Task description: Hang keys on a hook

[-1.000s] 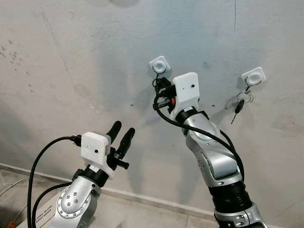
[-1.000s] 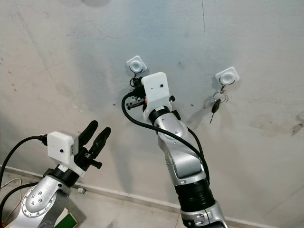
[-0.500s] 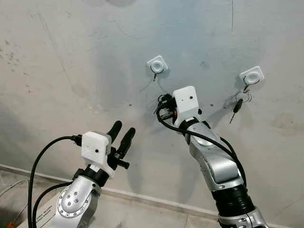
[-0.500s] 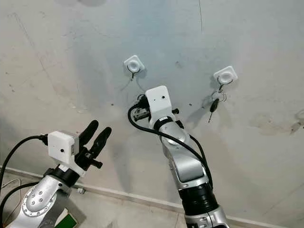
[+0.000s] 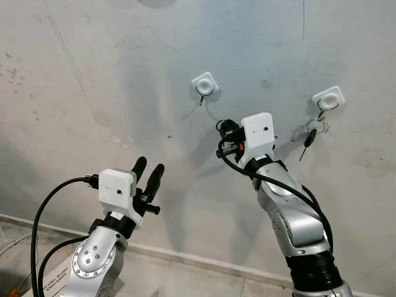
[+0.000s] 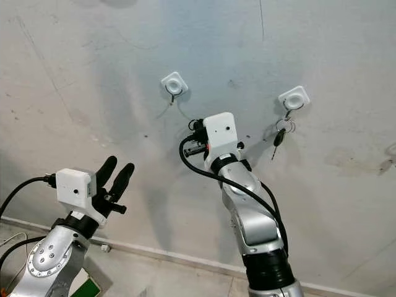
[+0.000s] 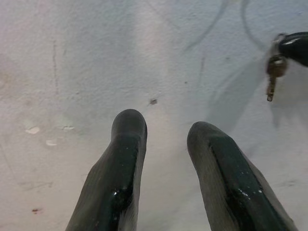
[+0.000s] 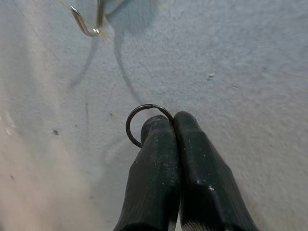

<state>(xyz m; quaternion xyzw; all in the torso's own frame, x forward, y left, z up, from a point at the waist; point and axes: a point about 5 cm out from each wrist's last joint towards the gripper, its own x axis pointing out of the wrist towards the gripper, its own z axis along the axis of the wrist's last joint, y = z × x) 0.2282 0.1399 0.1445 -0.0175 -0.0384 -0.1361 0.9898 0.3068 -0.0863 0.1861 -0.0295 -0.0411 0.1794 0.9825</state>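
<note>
Nearest the camera, the left gripper [image 5: 147,176] stood raised at the robot's left with its two long black fingers [image 7: 124,159] parted and nothing between them, pointing at the wall. It seemed to be simply held out of the way, since the work belonged to the other arm.

Farther in, the right gripper [image 8: 166,126] was pressed fully closed, its fingertips pinching the thin dark metal key ring [image 8: 139,120] by one side so that most of the loop stood free beyond them. That hold looked deliberate: an open loop projecting past the tips is what can be slipped over a hook. From the left wrist view a small brass key [image 7: 272,77] dangled below that gripper, apparently on the pinched ring, though the join itself was cut off at the edge.

Farthest off, on the rough grey plaster wall [image 5: 93,74], the white square hook mount [image 5: 205,82] with its thin wire hook [image 8: 84,24] sat above the right gripper and a little toward the robot's left, near but not touching the ring. So the keys were not yet hung. Toward the wall's right side, a second white hook mount [image 5: 328,98] already carried another bunch of keys with a dark head [image 5: 309,137]. In the head views the right gripper's fingers showed to the left of its white wrist housing [image 5: 257,130].
</note>
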